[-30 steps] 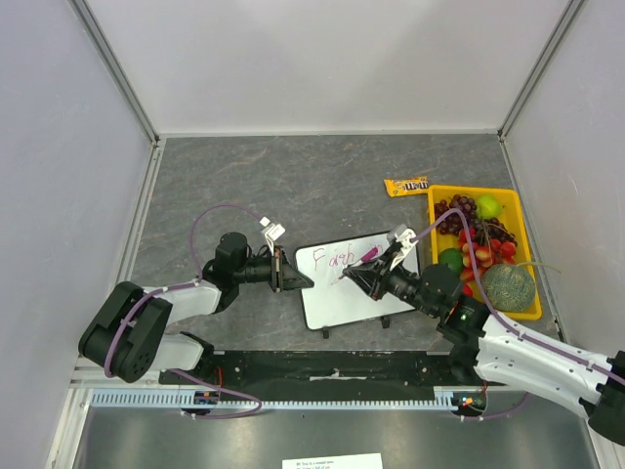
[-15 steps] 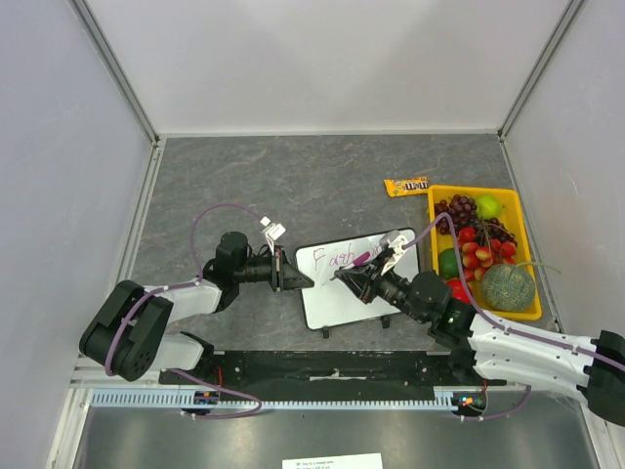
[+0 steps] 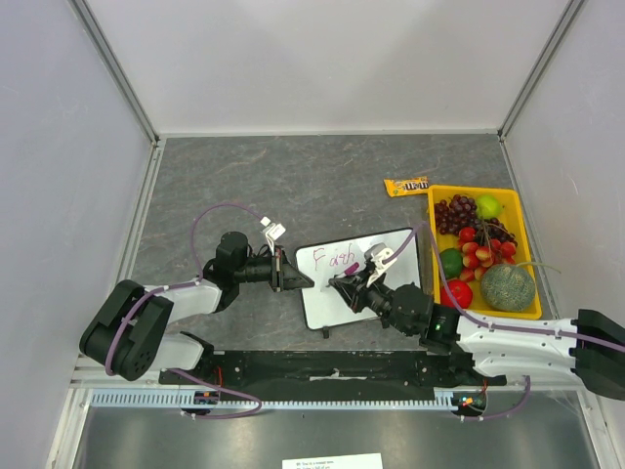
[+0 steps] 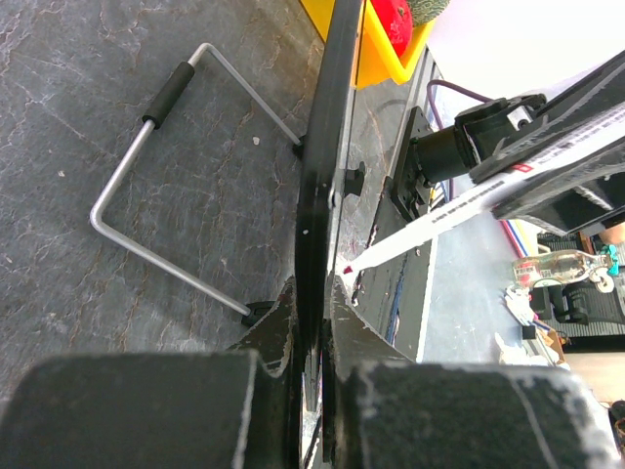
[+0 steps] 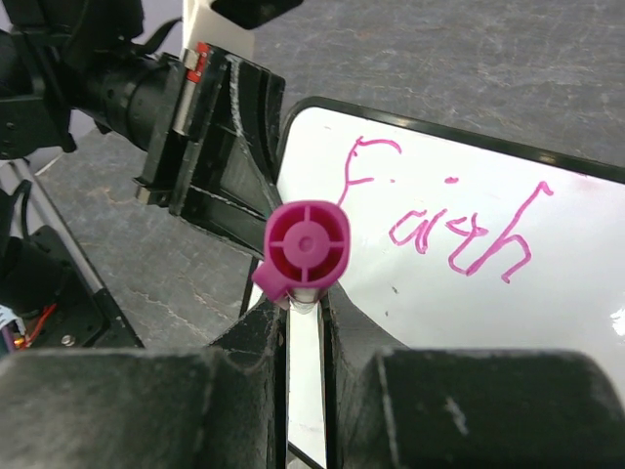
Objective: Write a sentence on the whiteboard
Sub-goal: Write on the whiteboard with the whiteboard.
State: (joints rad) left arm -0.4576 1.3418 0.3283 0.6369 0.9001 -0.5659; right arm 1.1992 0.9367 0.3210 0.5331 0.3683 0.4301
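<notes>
- The whiteboard sits in the lower middle of the overhead view, on the grey surface, near a yellow tray of fruit to its right.
- The sentence so far reads "Faith", in pink, across the board's upper left.
- The left pincer is clamped on the board's left edge, with the black frame squeezed between its fingers.
- The right pincer is closed around a pink-capped marker, whose tip is at the board's face below the lettering.
- A candy packet lies just beyond the tray's upper left corner.
</notes>
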